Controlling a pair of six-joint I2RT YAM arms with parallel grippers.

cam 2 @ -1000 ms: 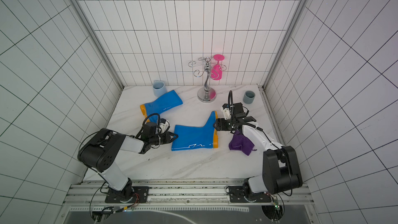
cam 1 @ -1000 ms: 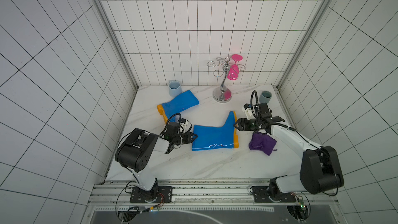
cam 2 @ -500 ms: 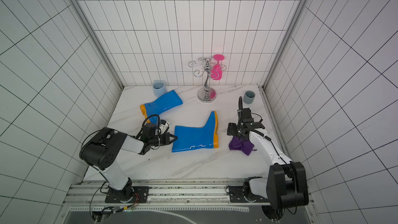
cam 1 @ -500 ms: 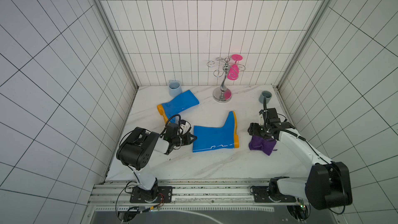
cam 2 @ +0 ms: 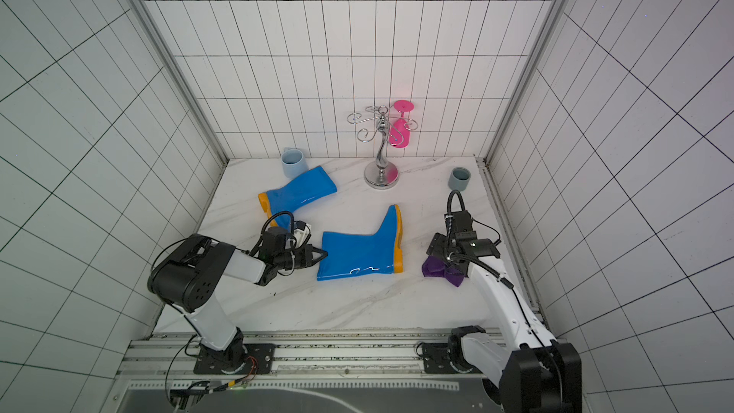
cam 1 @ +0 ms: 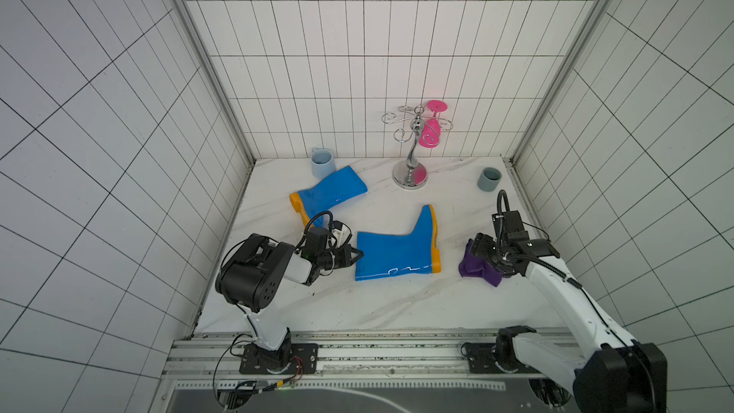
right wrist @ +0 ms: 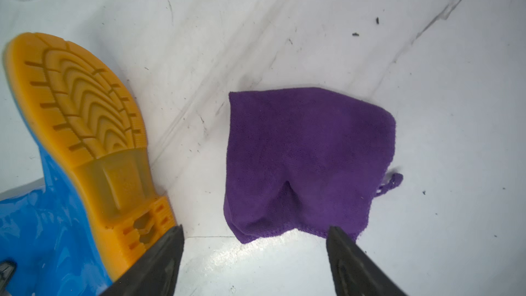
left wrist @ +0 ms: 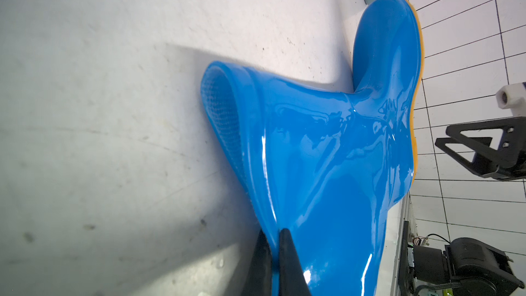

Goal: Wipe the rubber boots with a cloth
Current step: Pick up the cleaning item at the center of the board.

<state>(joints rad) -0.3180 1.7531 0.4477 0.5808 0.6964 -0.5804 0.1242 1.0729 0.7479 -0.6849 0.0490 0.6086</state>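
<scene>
A: Both top views, then. Where does everything lie?

B: The middle boot (cam 1: pixel 393 256) lies on its side on the table (cam 1: pixel 397 311). Its cuff faces the left arm, its orange sole faces the right arm, and its toe points at the back wall. The left gripper (cam 1: pixel 358 261) sits at that cuff. The cloth (cam 1: pixel 474 270) lies crumpled past the sole, near it but apart. The right gripper (cam 1: pixel 478 250) hangs over the cloth, though I cannot tell its jaws from here.

A: And boot number 2?

B: The back boot (cam 1: pixel 329 196) lies on its side behind the middle boot's cuff, apart from it. A blue mug (cam 1: pixel 321 161) stands farther back still. A stand (cam 1: pixel 411 176) with 1 pink glass (cam 1: pixel 431 135) stands behind the toe, and a grey cup (cam 1: pixel 489 178) stands behind the cloth.

A: Left wrist view?

B: 2 black fingertips (left wrist: pixel 287 252) are pinched together on the middle boot's cuff rim.

A: Right wrist view?

B: The fingers (right wrist: pixel 159 260) stand wide apart, holding nothing. The cloth lies on the table just ahead of them, beside the boot's treaded sole, with bare table between.
</scene>
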